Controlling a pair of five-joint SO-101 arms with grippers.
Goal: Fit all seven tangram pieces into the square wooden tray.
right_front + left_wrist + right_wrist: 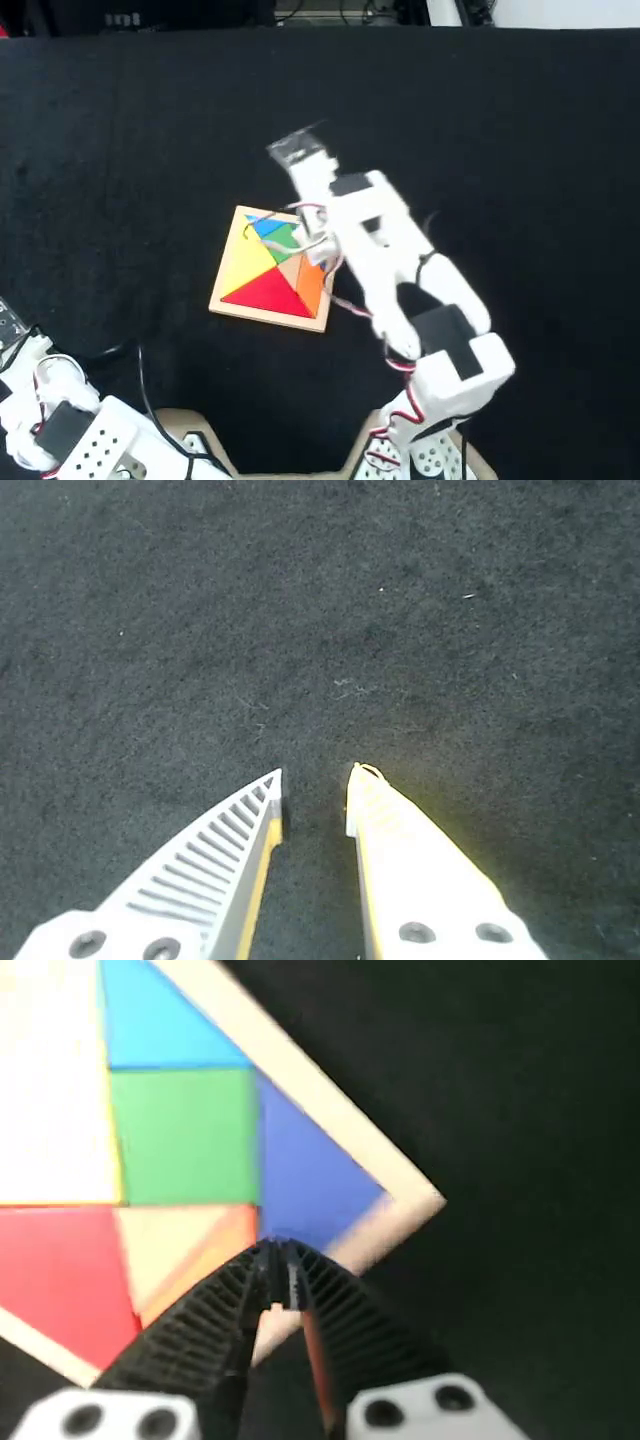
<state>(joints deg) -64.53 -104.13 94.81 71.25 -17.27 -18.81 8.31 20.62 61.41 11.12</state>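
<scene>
The square wooden tray [232, 301] lies mid-table and holds the coloured pieces. In the right wrist view I see the pale yellow triangle [50, 1090], light blue triangle [160, 1020], green square [185, 1135], dark blue piece [310, 1180], red triangle [60, 1270], and tan [165, 1240] and orange [205, 1265] pieces, inside the tray rim [330, 1100]. My right gripper [275, 1255] is shut, tips together over the dark blue piece's edge near a tray corner, with nothing seen between them. My left gripper [315, 780] is open above bare black cloth.
Black cloth [120, 150] covers the whole table. The right arm [400, 270] stretches from the near edge over the tray's right side. The left arm [60, 420] is folded at the near left corner, far from the tray.
</scene>
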